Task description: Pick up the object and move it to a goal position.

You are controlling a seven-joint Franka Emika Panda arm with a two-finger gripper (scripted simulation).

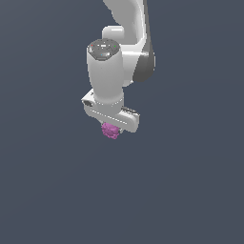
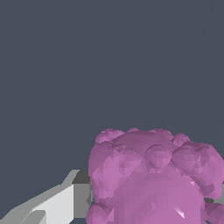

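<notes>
The object [image 1: 110, 131] is a small magenta-purple knobbly lump, showing just under the white hand in the exterior view. My gripper [image 1: 112, 127] points down and is shut on it, and most of the lump is visible below the hand. In the wrist view the object [image 2: 153, 175] fills much of the picture, bumpy and close. One white and grey finger [image 2: 52, 205] presses against its side, while the other finger is hidden behind the lump.
The white arm [image 1: 124, 43] rises from the hand to the top of the exterior view. Around it lies only a plain dark grey-blue ground [image 1: 190, 190].
</notes>
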